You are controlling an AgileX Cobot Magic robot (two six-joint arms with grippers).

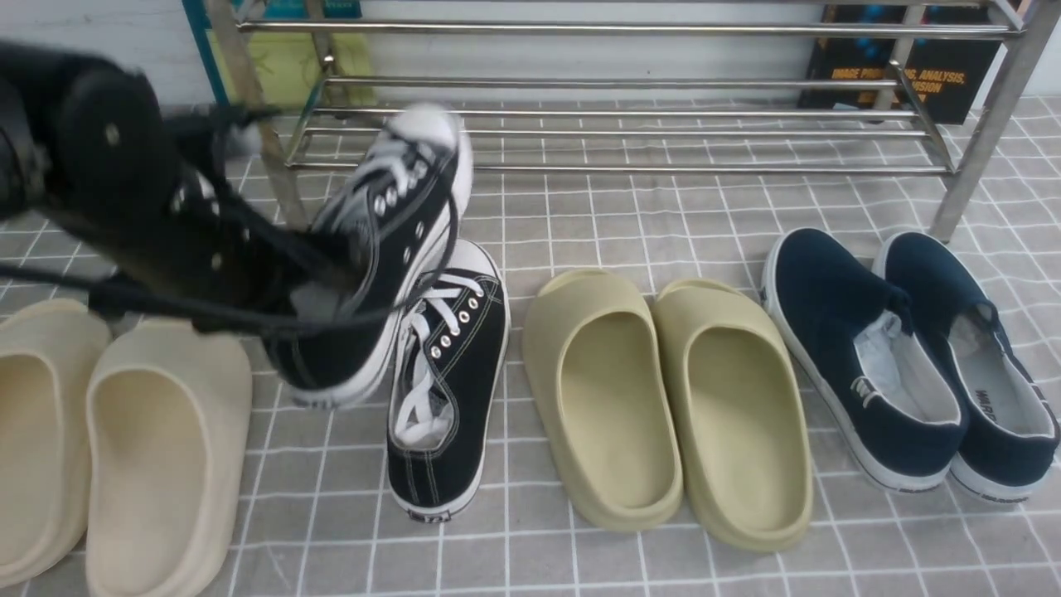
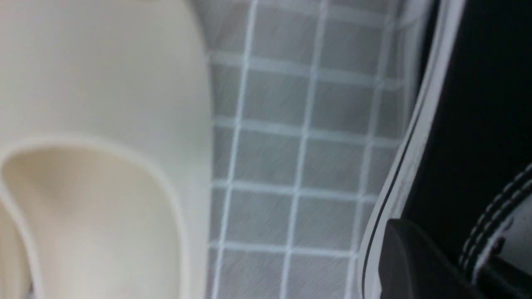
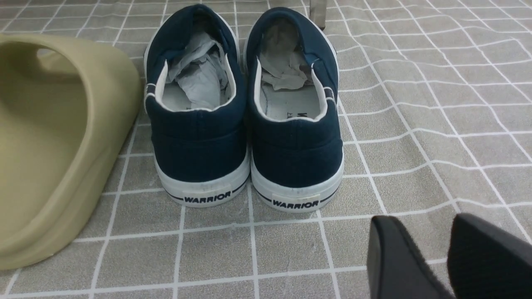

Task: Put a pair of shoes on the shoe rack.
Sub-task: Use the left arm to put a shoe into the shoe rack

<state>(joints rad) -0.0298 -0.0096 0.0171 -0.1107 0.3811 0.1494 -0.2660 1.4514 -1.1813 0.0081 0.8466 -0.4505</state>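
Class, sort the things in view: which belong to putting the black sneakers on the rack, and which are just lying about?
Job: lifted black sneaker; black sneaker on the floor; shoe rack.
Lying about: beige slippers; olive slippers; navy slip-ons.

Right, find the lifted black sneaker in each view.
Front: lifted sneaker left of centre, tilted, raised off the grid cloth, toe by the rack.
Left wrist: lifted sneaker at right edge, black canvas, white sole.
Right wrist: not in it.
Shared landmark: the grid cloth, in all three.

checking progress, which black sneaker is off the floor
The left sneaker, tilted toe-up in the left gripper; its mate lies flat on the cloth.
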